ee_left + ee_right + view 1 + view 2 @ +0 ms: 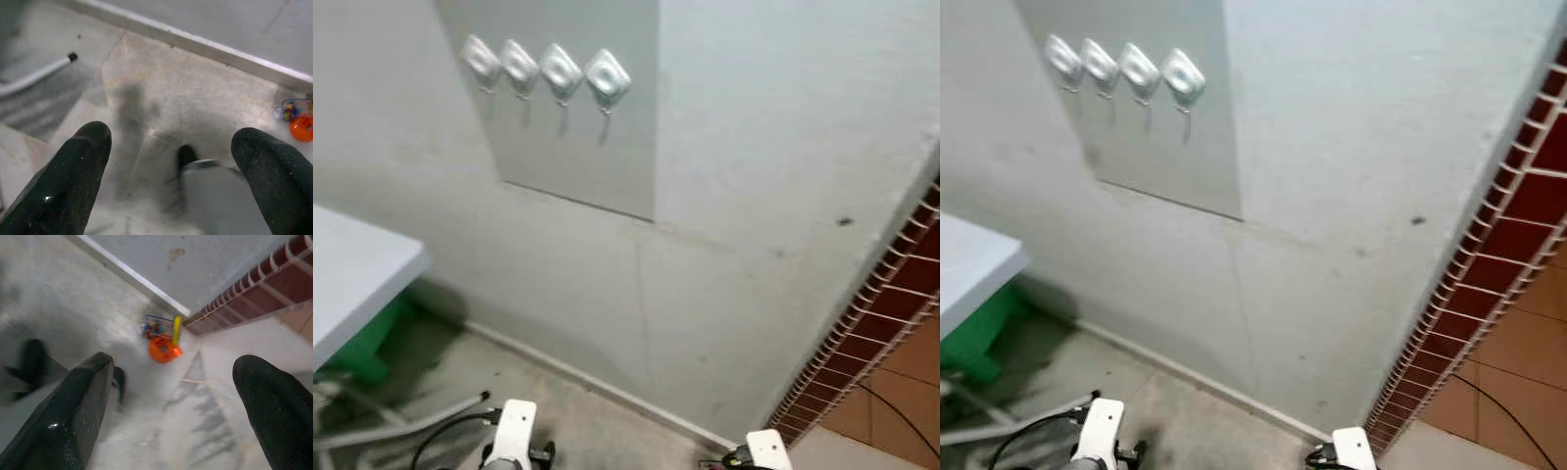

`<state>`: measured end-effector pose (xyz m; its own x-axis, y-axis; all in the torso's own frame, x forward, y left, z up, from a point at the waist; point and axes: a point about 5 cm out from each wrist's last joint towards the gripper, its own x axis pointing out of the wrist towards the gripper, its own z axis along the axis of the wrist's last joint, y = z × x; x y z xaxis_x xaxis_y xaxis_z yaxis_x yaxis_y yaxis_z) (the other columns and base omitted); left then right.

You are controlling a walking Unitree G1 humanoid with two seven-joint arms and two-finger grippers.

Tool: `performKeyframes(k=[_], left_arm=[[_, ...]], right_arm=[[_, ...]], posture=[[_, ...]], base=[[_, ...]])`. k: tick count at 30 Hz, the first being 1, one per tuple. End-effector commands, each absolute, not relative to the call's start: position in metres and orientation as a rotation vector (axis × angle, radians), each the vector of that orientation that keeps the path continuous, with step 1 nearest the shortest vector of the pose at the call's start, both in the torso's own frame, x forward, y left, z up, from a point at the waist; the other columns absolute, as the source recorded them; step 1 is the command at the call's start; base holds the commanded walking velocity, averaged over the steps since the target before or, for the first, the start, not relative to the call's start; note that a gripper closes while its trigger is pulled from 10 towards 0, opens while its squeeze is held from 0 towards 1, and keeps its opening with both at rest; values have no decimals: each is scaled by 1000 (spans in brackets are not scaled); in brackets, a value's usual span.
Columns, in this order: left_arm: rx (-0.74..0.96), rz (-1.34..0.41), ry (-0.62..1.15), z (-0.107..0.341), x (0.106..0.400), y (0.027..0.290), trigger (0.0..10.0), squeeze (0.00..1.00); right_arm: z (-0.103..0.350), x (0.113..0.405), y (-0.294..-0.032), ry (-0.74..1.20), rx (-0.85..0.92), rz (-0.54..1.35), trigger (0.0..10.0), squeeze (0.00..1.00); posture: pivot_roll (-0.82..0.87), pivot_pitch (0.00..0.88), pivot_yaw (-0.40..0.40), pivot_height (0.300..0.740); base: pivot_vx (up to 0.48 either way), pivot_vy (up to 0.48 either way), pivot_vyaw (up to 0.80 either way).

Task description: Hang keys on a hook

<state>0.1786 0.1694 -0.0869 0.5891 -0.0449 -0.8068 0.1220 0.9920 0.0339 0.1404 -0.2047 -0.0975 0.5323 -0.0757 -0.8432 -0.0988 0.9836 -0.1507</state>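
Several silver hooks [548,70] sit in a row on a grey panel [597,157] high on the wall ahead. An orange thing lies on the floor by the skirting, with a yellow rod and coloured beads; it also appears at the edge of the left wrist view. My left gripper [171,147] hangs low over the floor, open and empty. My right gripper [173,377] is open too, above the floor a little short of the orange thing. Both wrists [514,436] [766,450] peek in at the bottom.
A white table [352,274] stands at the left with a green object [372,343] beneath it. A white tube [34,78] and a black cable [440,431] lie on the floor. A red-tiled wall [901,294] meets the grey wall at the right.
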Motion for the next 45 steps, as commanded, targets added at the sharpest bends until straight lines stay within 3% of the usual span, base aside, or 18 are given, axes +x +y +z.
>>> performKeyframes(k=[1, 45], left_arm=[[99, -83, 946, -87, 177, 178, 10000, 0], [88, -81, 967, -92, 165, 179, 10000, 0]], right_arm=[[-97, 147, -196, 996, -182, 37, 10000, 0], [-99, 137, -198, 1017, -210, 74, 10000, 0]], posture=[[-46, 0, 32, 732], [-35, 0, 16, 732]], base=[[0, 0, 800], [0, 0, 800]])
